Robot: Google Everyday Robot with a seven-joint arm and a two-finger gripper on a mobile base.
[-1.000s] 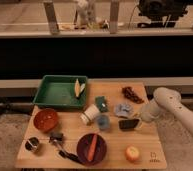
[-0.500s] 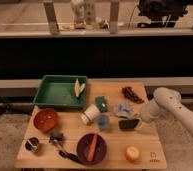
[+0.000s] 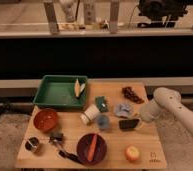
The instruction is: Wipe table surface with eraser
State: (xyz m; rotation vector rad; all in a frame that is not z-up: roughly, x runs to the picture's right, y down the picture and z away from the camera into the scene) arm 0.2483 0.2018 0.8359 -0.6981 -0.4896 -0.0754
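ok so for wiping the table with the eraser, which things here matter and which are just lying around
Needed: table, eraser, hand at the eraser near the right edge.

Lying about: green tray, red bowl, purple bowl with carrot, apple, white cup.

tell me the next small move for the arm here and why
Probably a short sideways drag. The gripper sits at the small black rectangular eraser, low on the light-brown wooden table surface near its right edge, with bare wood beside it, so sliding the block along would begin wiping.

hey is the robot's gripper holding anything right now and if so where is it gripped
The gripper sits at the right end of the eraser on the table surface; an actual grip cannot be told.
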